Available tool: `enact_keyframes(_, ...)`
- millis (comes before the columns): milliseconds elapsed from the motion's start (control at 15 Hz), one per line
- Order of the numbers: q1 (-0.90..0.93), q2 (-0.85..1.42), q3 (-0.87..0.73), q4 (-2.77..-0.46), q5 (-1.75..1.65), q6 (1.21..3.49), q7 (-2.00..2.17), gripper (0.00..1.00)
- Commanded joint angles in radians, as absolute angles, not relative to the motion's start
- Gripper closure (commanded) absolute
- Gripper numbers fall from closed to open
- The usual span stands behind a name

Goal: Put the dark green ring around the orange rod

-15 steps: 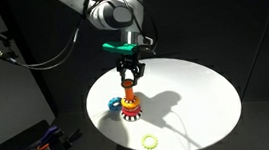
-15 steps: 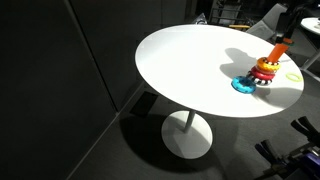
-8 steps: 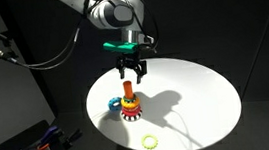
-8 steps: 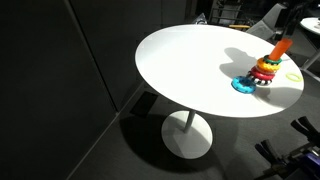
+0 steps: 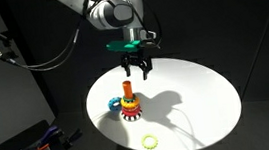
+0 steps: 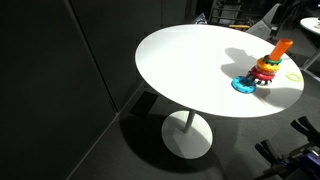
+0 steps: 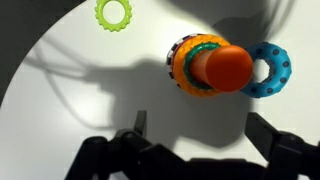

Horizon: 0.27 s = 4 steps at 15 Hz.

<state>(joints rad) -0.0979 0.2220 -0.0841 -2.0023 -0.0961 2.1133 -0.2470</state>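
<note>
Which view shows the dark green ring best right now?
The wrist view: from above, the dark green ring shows as an arc around the orange rod. In both exterior views it is only a thin band.

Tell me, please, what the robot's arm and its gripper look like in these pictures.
In an exterior view the arm is pale grey-white, with rounded, bulbous joints and darker seams. A black cable loops in the dark beside it. The gripper is black with two blocky fingers, and a bright green band sits above it at the wrist. No markings are legible.
</note>
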Motion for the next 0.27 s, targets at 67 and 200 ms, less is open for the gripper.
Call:
enact_keyframes(67,-0.103,0.216,-0.081,-2.01,-0.097,2.136,-0.246,0.0)
enact_keyframes(200,-0.104,0.217,-0.08,-2.013,-0.097,2.139,-0.246,0.0)
